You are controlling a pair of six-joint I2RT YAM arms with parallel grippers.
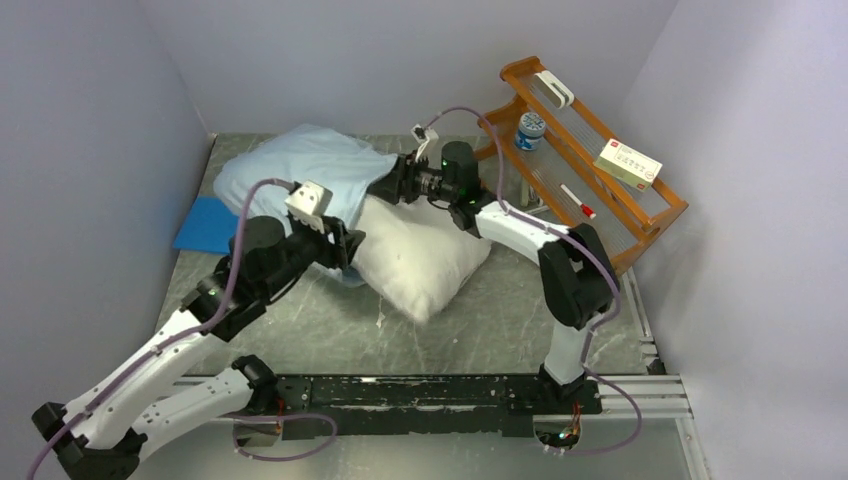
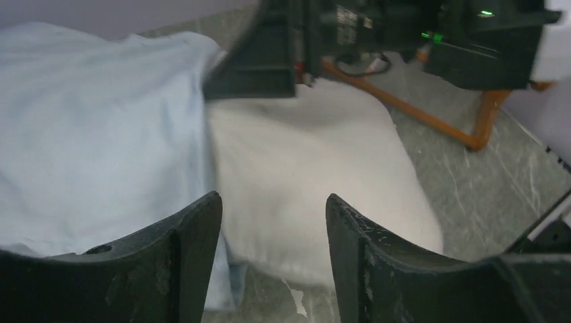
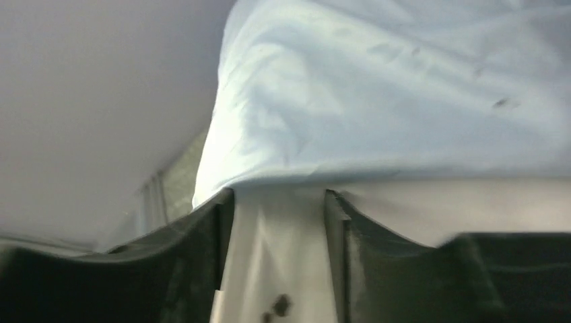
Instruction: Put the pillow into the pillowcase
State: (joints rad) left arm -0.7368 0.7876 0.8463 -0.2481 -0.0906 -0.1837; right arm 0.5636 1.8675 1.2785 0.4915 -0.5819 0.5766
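White pillow lay on the table, its 10 o'clock half sleeved in the pale-blue pillowcase and its bare end sticking out toward 5 o'clock. At the near side of the opening the left gripper hung with jaws open over the blue/white edge. At the far side, the right gripper had its jaws apart, pressed against white pillow cloth under the blue edge.
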